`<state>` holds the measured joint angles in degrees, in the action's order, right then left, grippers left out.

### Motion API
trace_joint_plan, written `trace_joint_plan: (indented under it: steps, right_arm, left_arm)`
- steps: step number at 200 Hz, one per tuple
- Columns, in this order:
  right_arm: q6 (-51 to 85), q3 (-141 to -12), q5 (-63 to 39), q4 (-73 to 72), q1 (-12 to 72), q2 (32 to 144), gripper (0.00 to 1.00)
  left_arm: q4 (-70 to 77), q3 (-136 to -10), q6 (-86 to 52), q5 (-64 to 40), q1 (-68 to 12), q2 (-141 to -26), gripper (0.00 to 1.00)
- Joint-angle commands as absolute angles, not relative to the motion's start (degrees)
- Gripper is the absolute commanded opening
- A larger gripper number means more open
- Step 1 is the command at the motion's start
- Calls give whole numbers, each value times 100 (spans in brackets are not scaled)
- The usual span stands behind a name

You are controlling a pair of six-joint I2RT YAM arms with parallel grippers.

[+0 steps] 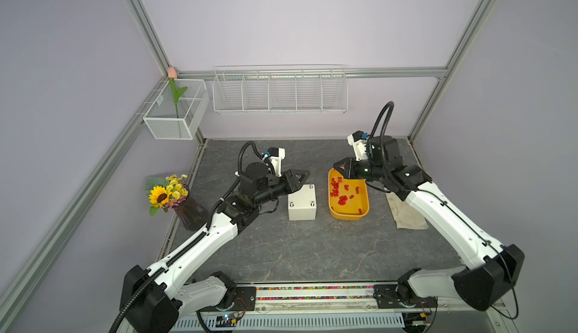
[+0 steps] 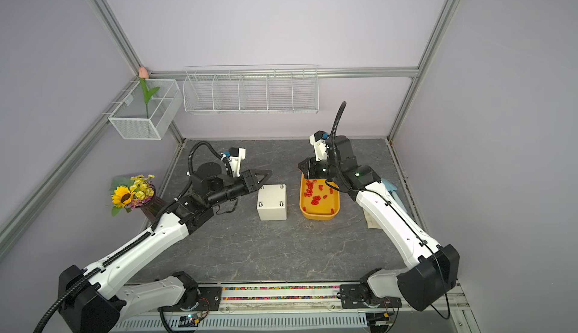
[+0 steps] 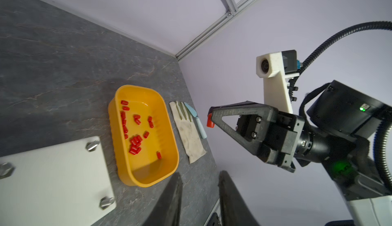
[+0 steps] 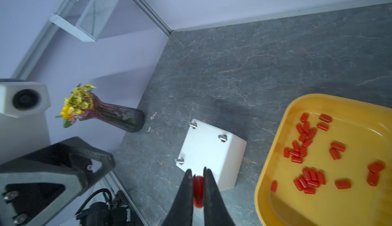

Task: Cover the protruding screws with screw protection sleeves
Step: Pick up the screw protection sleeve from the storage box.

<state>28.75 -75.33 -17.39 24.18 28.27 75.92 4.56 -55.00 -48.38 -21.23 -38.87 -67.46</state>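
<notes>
On the bench [image 1: 281, 247]: white box [image 1: 301, 204] mid-field, yellow tray [image 1: 347, 217] just beside it. Right gripper [image 4: 198, 173]: up over the tray's far end, apart from the box, pinched almost shut on one red sleeve [image 4: 198, 190]. Left gripper [image 3: 199, 178]: near the box's far edge, partly open, nothing between the fingers. Other screw protection sleeves [image 1: 342, 199] loose in the tray. Protruding screws [image 2: 281, 203] upright at the box's top corners, all four bare. Likely featherlight, soft, squashable, prone to twisting in a pinch. Best gripped across the body with a light squeeze, open mouth left free and square to the stud.
</notes>
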Motion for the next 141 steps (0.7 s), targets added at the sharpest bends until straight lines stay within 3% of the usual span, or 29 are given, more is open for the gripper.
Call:
trace_joint_plan:
  steps: [1,110,141]
  right_arm:
    - [3501,-7296,-2101,1486,2878,7281,13]
    - [4488,-6588,-2256,360,2909,6260,13]
    - [4577,-6540,-2358,161,2913,6222,13]
  left_arm:
    - [1617,-5721,-5139,-2252,-3973,-6924,29]
    - [3048,-6051,-5331,-2847,-4446,-7534,26]
    - [3174,-6191,-5388,-3029,-4556,-7710,33]
